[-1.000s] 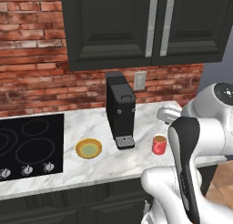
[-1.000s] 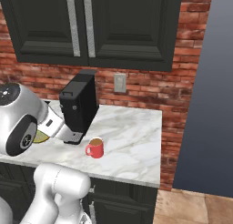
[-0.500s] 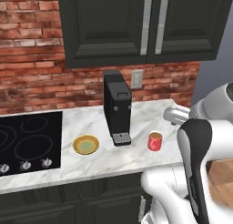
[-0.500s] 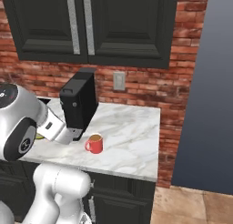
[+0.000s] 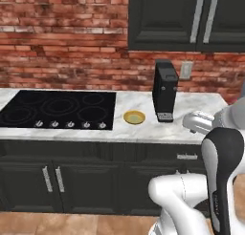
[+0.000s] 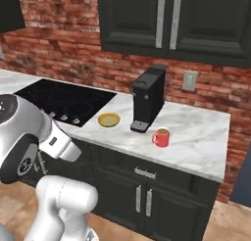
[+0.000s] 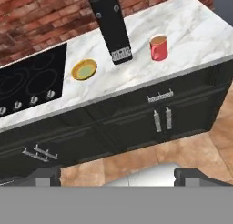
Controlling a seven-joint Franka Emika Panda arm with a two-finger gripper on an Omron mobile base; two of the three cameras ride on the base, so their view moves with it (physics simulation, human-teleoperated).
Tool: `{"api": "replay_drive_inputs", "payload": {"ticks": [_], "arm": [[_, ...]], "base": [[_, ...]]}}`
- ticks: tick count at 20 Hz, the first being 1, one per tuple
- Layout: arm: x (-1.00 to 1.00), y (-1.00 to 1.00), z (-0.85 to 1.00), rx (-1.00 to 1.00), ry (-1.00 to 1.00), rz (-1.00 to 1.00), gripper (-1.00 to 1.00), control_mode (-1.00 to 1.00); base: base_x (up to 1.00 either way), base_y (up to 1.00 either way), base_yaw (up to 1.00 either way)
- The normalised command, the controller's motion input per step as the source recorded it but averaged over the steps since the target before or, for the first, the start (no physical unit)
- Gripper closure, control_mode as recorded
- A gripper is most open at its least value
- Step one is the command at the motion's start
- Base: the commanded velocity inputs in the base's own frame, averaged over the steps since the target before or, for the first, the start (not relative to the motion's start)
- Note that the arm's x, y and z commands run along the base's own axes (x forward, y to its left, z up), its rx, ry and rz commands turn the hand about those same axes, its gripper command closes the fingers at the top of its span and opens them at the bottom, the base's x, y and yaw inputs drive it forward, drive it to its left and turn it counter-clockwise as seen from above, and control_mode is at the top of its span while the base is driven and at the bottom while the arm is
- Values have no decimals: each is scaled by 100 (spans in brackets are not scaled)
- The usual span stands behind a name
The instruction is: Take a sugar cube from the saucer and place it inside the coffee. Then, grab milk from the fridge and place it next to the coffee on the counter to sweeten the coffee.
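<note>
The yellow saucer (image 5: 134, 117) (image 6: 109, 120) (image 7: 84, 69) lies on the white marble counter (image 5: 143, 130) (image 6: 196, 137) (image 7: 186, 25), left of a black coffee machine. The red coffee cup (image 6: 161, 137) (image 7: 159, 47) stands to that machine's right; my arm hides it in the left base view. No sugar cube shows on the saucer. The milk and the fridge are out of view. My gripper (image 7: 120, 176) hangs well back from the counter, above the floor. It is open, its fingertips (image 7: 45, 176) far apart with nothing between them.
The black coffee machine (image 5: 165, 90) (image 6: 148, 98) (image 7: 110, 22) stands between saucer and cup. A black cooktop (image 5: 57, 110) (image 6: 63, 103) (image 7: 27, 82) takes the counter's left part. Dark cabinets (image 7: 159, 118) run below the counter and above it, against a brick wall.
The whole picture has shifted: the base has backed away from the counter, which now looks farther off with floor in front. Saucer, cup and machine keep their places. The gripper stays open.
</note>
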Motion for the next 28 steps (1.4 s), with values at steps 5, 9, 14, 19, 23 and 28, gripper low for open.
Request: {"api": "replay_drive_inputs", "payload": {"ticks": [5, 9, 14, 19, 23, 28], "arm": [[0, 0, 0, 0, 0, 0, -100, 100], [0, 0, 0, 0, 0, 0, -100, 100], [0, 0, 0, 0, 0, 0, -100, 100], [0, 0, 0, 0, 0, 0, -100, 100], [0, 0, 0, 0, 0, 0, -100, 100], [0, 0, 0, 0, 0, 0, -100, 100]], "base": [[-8, 64, 80], [-3, 53, 84], [0, 50, 85], [1, 38, 84], [12, -2, 71], [0, -20, 54]]}}
